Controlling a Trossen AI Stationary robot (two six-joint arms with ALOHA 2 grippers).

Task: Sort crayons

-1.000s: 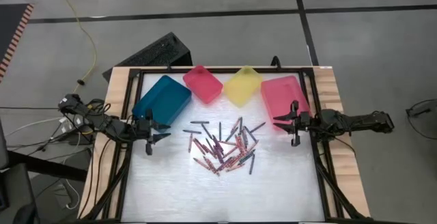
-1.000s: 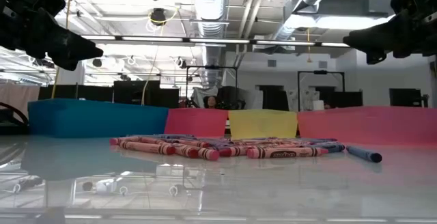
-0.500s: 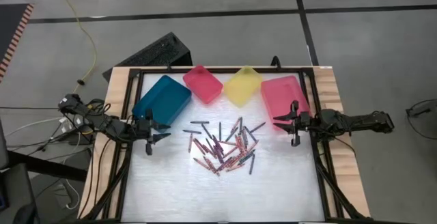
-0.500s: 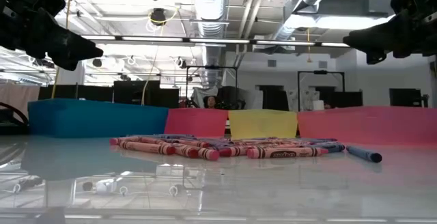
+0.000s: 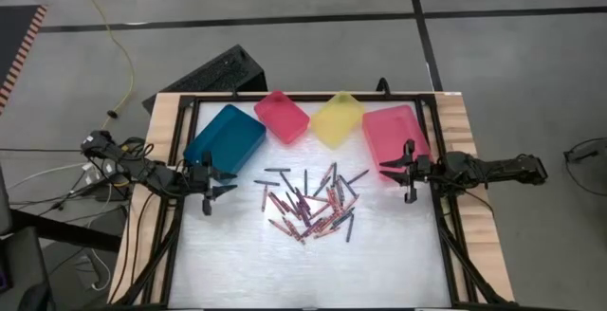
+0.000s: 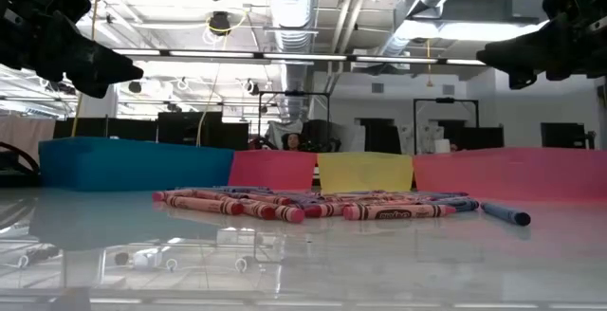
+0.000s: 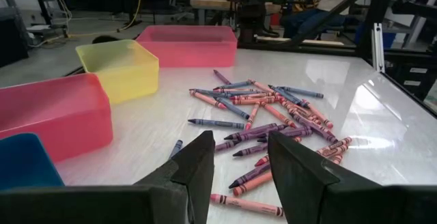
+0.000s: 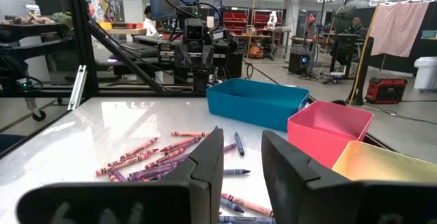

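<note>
Several crayons (image 5: 310, 205), red/pink, purple and dark blue, lie in a loose pile flat on the white table's middle; they also show in the low view (image 6: 313, 207), the left wrist view (image 7: 266, 115) and the right wrist view (image 8: 157, 159). My left gripper (image 5: 216, 189) hovers open and empty above the table at the pile's left; its fingers show in its wrist view (image 7: 239, 162). My right gripper (image 5: 403, 178) hovers open and empty at the pile's right, next to the large pink bin; it shows in its wrist view (image 8: 240, 157).
Along the far edge stand a teal bin (image 5: 225, 137), a small pink bin (image 5: 282, 116), a yellow bin (image 5: 337, 118) and a larger pink bin (image 5: 394, 137). A black frame (image 5: 313, 96) rims the table. Bare table lies near the pile's front.
</note>
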